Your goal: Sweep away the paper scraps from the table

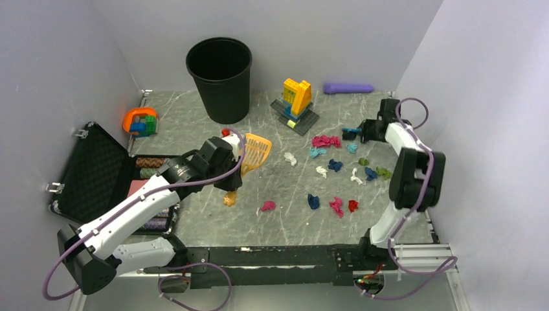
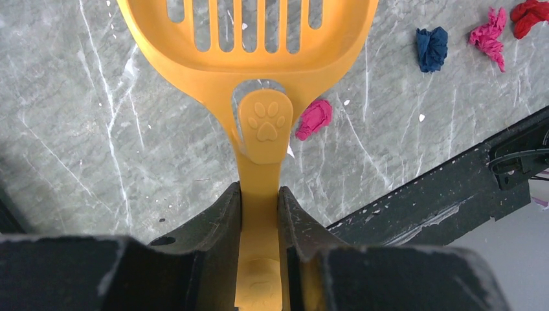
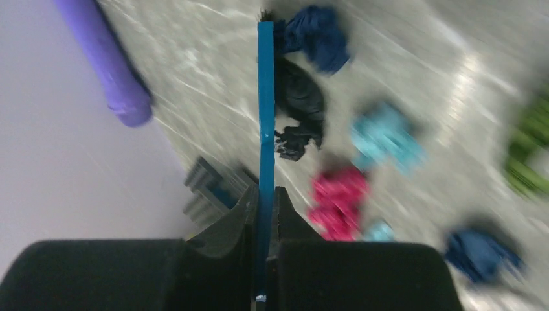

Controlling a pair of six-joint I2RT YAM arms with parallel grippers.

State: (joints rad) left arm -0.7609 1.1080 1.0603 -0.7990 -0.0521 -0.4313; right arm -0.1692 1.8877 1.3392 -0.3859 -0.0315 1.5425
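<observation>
Here, each arm has a tool in its grip.
The left gripper (image 2: pixel 259 197) is clamped on the handle of the orange scoop (image 2: pixel 262 123). The right gripper (image 3: pixel 264 197) pinches a thin blue blade (image 3: pixel 265 97) edge-on. The paper scraps (image 1: pixel 336 206) lie scattered over the right half of the table (image 1: pixel 272 223), a black one just beside the blade.

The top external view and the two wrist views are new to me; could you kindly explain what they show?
Two robot arms sit at a table. The overhead picture looks down from behind them; the other two come from cameras on each wrist. Small coloured paper scraps lie scattered on it, with a black bin and a toy brick build farther back. The left gripper is shut on an orange slotted scoop; the right gripper is shut on a thin blue tool.
</observation>
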